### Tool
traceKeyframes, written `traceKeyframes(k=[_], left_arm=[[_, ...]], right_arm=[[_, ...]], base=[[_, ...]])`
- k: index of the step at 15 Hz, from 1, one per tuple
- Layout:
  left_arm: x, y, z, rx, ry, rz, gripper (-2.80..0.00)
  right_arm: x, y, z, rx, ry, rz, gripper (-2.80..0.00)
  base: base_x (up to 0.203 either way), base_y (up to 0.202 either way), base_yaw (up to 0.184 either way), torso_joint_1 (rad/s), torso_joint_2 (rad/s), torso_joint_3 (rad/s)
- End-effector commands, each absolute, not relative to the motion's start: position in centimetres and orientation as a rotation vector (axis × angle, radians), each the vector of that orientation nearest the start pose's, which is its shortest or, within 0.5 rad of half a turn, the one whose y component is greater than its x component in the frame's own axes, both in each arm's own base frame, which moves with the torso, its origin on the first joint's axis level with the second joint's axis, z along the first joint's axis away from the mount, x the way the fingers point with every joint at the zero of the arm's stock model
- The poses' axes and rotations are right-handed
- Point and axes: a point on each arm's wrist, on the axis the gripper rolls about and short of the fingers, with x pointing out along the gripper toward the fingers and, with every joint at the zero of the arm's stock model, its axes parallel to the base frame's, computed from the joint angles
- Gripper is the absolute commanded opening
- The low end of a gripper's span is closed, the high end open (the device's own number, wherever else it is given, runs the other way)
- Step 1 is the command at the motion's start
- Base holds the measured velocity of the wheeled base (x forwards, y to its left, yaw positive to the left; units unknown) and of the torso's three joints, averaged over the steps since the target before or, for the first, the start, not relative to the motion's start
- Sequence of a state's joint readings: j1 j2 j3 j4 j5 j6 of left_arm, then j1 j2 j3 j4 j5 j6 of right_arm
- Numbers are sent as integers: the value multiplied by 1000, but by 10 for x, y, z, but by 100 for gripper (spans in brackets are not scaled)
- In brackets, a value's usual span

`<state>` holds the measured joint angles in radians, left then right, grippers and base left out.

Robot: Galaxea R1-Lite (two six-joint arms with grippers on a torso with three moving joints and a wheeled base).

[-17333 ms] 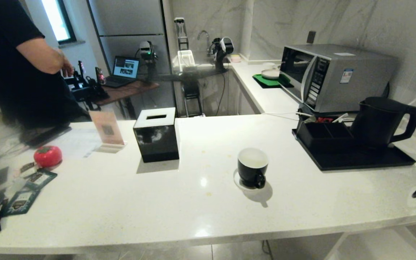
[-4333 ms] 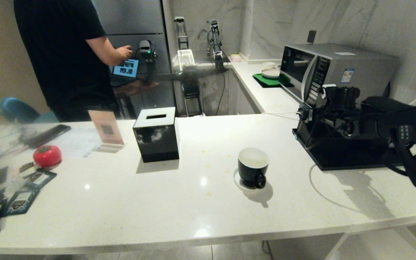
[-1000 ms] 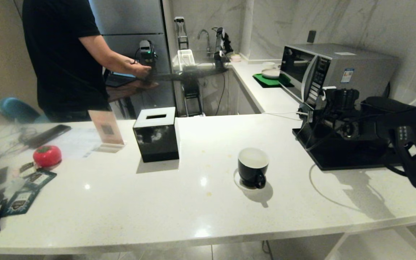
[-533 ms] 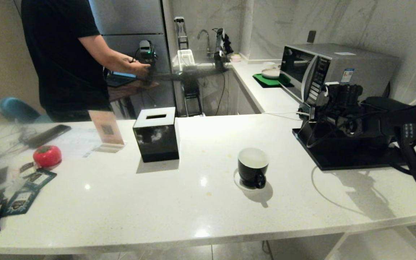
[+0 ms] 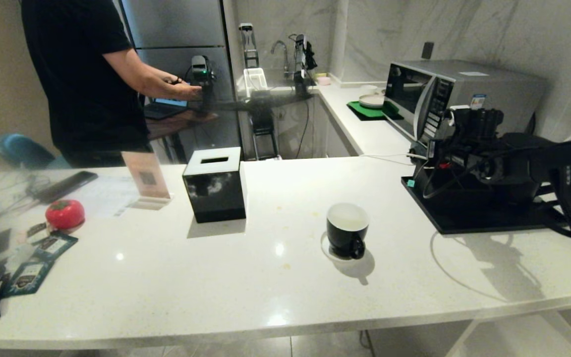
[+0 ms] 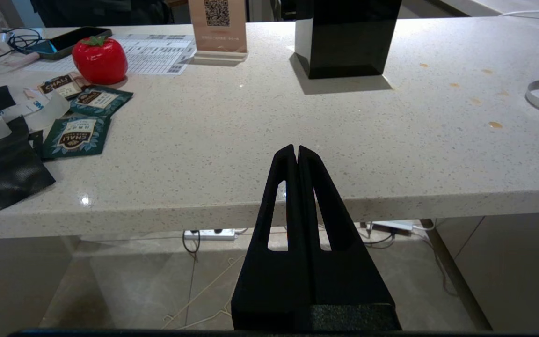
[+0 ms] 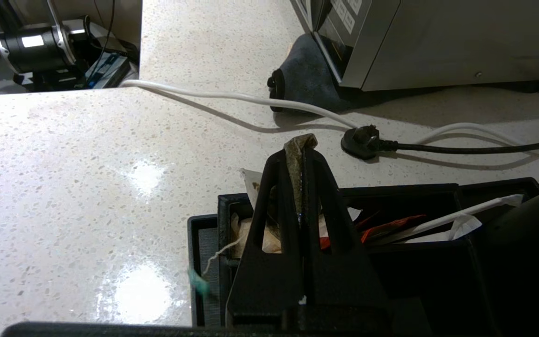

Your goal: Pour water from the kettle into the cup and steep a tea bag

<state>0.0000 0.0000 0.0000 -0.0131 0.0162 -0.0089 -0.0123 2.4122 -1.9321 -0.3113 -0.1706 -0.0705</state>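
Note:
My right gripper [image 5: 427,161] [image 7: 300,150] is shut on the tea bag [image 7: 297,145], a brownish bag pinched between the fingertips just above the black tray's compartment [image 7: 391,224]. Its pale string hangs down to a green tag [image 7: 198,281] [image 5: 410,183]. The black kettle [image 7: 527,243] stands on the tray beside the gripper, mostly hidden behind my right arm in the head view. In the middle of the counter is the black cup [image 5: 347,228] with its white inside, on its saucer [image 5: 326,249]. My left gripper [image 6: 296,149] is shut and empty, parked up in front of the counter's front edge.
A black tissue box [image 5: 214,186] stands left of the cup. The microwave [image 5: 464,104] is behind the black tray [image 5: 484,220]. A plug and cords [image 7: 365,140] lie by the tray. A red tomato-shaped thing [image 5: 65,213] and dark blue packets [image 5: 42,248] are at the far left. A person [image 5: 82,74] stands beyond the counter.
My right gripper has lifted a little with the tea bag, and the green tag now dangles at the tray's corner. The person's hand has shifted slightly.

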Motion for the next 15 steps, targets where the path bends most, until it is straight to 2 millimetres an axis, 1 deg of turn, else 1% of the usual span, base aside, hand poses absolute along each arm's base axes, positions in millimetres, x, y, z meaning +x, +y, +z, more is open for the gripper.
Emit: traceKeyframes(k=[1,10,15], left_arm=[[-23,0,77,-9,-12,17,-280],[-23,0,77,-9,-12,17,-280],[-23,0,77,-9,-12,17,-280]], right_arm=[[510,-8,178,-83,160,-174,-280],[488,-1,204,-84,135,-192,-280],[469,-1,217,-85,114,-199,-280]], base=[[0,0,0,0,0,0],[0,0,0,0,0,0],[0,0,0,0,0,0]])
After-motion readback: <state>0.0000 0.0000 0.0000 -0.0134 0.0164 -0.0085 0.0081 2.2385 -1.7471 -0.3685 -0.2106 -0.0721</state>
